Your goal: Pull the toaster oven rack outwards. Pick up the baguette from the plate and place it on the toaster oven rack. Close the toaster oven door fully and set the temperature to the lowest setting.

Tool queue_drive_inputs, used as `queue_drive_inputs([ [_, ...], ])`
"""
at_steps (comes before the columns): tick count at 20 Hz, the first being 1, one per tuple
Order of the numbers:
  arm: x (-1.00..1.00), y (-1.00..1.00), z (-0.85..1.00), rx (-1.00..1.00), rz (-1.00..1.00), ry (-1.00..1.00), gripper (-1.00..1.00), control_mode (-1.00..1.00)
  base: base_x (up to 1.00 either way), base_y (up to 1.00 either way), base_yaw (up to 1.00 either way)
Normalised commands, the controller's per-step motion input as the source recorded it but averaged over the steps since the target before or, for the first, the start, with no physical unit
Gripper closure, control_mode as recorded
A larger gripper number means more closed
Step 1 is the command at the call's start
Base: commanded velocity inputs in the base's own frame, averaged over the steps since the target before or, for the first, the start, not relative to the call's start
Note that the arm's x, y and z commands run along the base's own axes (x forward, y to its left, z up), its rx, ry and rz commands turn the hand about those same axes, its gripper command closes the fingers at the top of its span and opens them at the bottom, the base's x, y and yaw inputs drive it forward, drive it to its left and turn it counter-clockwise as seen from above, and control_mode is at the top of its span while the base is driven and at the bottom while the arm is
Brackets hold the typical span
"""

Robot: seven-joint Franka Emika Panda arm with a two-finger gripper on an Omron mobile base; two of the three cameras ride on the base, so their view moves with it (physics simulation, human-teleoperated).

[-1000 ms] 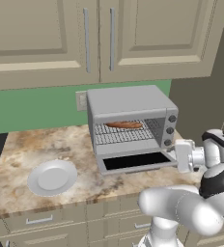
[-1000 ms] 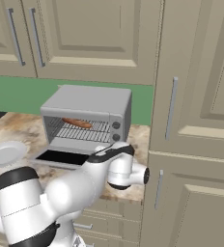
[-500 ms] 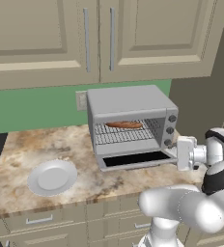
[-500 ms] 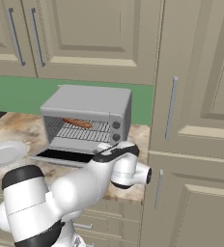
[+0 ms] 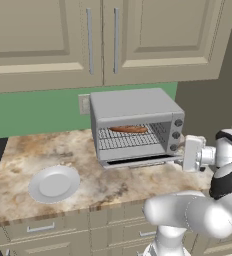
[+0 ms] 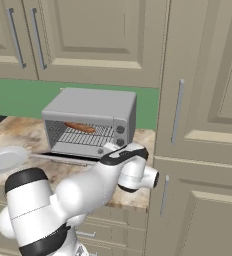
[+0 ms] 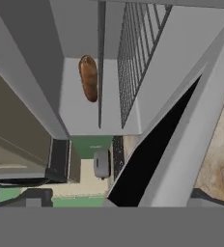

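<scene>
As the scene stood, the bench (image 5: pixel 103 185) carried one toaster oven (image 5: pixel 135 127), one plate (image 5: pixel 54 183) and one baguette (image 5: pixel 128 129); the oven front showed three dark knobs (image 5: pixel 177 122) stacked down its right side. The baguette lay on the toaster oven rack (image 5: pixel 130 136) inside the cavity, towards the back, its long axis running side to side, parallel to the oven's front opening. The plate sat bare on the bench near the front edge, well to the left of the oven and apart from it. The toaster oven door (image 5: pixel 140 160) was part-way raised, tilted up from the horizontal with a gap left at the top, its black glass visible in the hand view (image 7: pixel 152 154). The gripper (image 5: pixel 179 159) was just beside the door's right front corner, jaws spread wide and holding nothing; contact with the door could not be told. The bench top was mottled beige-brown stone over cream drawers (image 5: pixel 38 230). Behind it ran a green wall (image 5: pixel 33 110) with one pale outlet plate (image 5: pixel 84 104); cream wall cupboards (image 5: pixel 98 40) with two vertical bar handles hung above, and a tall cupboard (image 6: pixel 203 125) stood to the oven's right.
</scene>
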Motion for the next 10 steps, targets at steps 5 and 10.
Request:
queue_drive_inputs([
  [5,0.00,0.00,0.48,0.04,0.00,0.00,-1.00,-1.00,0.00,0.00,0.00],
  [10,0.01,0.00,0.51,0.02,-0.01,0.00,-1.00,-1.00,0.00,0.00,0.00],
])
